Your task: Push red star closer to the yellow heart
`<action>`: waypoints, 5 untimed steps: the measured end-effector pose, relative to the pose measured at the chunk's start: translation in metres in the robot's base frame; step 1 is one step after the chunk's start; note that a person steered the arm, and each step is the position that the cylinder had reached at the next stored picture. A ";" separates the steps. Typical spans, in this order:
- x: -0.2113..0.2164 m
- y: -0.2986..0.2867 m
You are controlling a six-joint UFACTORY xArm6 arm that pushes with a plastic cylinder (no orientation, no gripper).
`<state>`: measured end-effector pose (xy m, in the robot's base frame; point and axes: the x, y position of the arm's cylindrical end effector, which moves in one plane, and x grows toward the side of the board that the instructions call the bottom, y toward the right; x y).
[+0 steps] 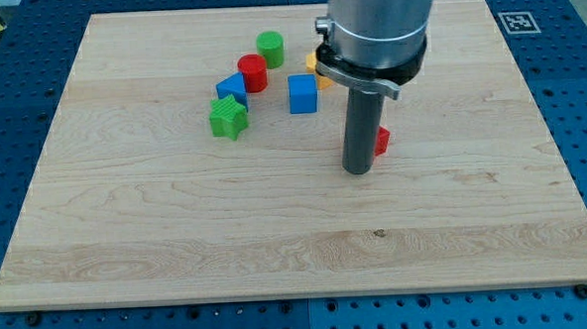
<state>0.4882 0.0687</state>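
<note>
The red star (382, 139) lies right of the board's middle, mostly hidden behind my dark rod; only its right edge shows. My tip (358, 170) rests on the board just left of and below the star, touching or nearly touching it. A yellow block (314, 64), probably the yellow heart, peeks out at the left edge of the arm's grey body, above and left of the star. Its shape is hidden.
Left of the arm lie a blue cube (302, 94), a red cylinder (253, 73), a green cylinder (270, 48), a blue block (232, 88) and a green star (228, 118). They all sit on the wooden board (178, 239).
</note>
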 end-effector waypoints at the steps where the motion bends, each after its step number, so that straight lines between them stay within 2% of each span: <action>1: -0.002 0.000; 5: -0.017 0.009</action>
